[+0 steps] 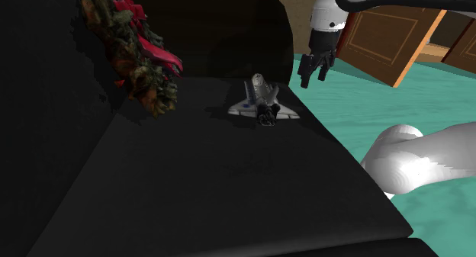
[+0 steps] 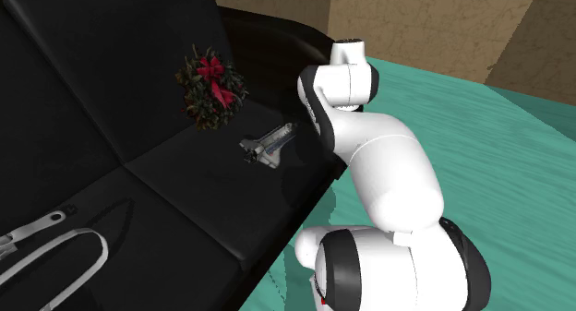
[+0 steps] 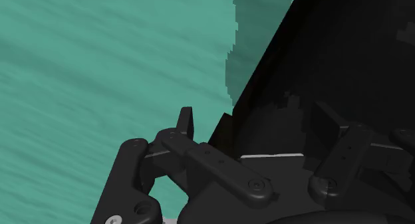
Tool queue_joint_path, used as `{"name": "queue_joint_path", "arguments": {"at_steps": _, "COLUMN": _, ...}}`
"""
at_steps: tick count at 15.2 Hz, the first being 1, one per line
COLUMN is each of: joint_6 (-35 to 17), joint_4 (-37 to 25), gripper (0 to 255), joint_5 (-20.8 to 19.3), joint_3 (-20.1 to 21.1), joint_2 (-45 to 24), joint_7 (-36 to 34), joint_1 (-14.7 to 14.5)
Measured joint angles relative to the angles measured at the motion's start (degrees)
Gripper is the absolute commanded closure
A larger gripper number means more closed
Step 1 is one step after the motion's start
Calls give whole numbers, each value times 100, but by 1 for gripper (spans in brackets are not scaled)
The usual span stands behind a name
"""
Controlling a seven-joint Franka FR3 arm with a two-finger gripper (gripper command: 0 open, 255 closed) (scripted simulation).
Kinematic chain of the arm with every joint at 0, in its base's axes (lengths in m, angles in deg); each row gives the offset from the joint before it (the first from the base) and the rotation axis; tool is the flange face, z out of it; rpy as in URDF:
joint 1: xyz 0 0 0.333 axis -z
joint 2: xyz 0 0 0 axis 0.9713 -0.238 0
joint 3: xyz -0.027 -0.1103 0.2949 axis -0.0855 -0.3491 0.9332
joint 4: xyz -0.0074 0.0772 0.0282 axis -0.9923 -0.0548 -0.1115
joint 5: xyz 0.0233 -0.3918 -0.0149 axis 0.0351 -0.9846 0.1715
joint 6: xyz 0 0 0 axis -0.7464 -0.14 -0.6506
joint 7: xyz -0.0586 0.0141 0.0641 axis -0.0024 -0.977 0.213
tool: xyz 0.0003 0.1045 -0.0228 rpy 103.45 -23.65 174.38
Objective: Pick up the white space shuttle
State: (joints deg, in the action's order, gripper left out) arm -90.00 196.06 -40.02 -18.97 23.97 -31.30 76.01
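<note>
White-grey space shuttle (image 1: 263, 101) on black sofa seat (image 1: 229, 187); likely light, rigid, wings fragile, so pinch the fuselage; gripper (image 1: 314, 74), at its shoulder-view 2 o'clock, fingers apart, empty.

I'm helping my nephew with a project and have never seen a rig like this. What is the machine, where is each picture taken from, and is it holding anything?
It is a white robot arm with dark joints that ends in a black two-finger gripper. One picture looks down from beside the arm's base, one is taken from elsewhere in the room, and one from the hand itself, along its fingers. The surface is a black sofa seat above a teal floor. On it lies a small white and grey space shuttle model. A green wreath with a red bow sits by the backrest, and a pale grey strap-like object lies further along. The gripper hangs open near the sofa's edge, holding nothing.
</note>
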Motion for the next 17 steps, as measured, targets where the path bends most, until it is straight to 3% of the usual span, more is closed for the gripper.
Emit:
{"name": "queue_joint_path", "arguments": {"at_steps": 4, "joint_6": 90, "joint_4": 6, "gripper": 0, "joint_5": 252, "joint_3": 226, "joint_2": 155, "joint_7": -348, "joint_1": -56}}
{"name": "queue_joint_path", "arguments": {"at_steps": 17, "joint_6": 171, "joint_4": -692, "gripper": 0, "joint_5": 1802, "joint_3": 1789, "joint_2": 177, "joint_7": -2711, "joint_1": -268}}
